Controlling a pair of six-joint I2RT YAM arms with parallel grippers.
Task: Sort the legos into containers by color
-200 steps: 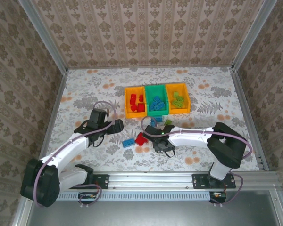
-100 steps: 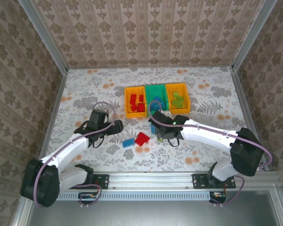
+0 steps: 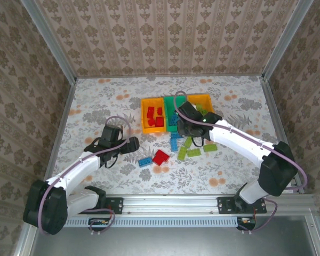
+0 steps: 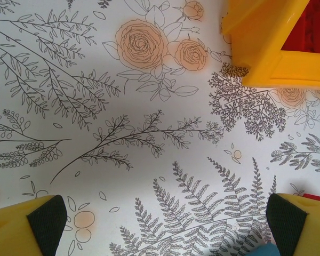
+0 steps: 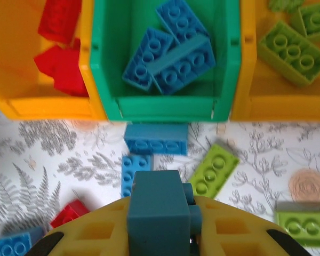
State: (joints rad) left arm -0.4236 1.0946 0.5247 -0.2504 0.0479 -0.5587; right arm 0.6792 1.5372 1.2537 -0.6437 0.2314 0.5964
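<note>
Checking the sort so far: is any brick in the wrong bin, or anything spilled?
Nothing stands out. Red plastic bricks sit in the left orange-yellow bin, blue ones in the green middle bin, lime ones in the right orange-yellow bin.

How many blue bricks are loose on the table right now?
3 blue bricks: one just in front of the green bin, one just nearer than it, one left beside the red brick. The right gripper holds a fourth; the arm may hide more.

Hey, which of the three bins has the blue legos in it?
The green middle bin: blue bricks lie inside it. The left orange-yellow bin holds red bricks, the right orange-yellow bin lime green bricks.
</note>
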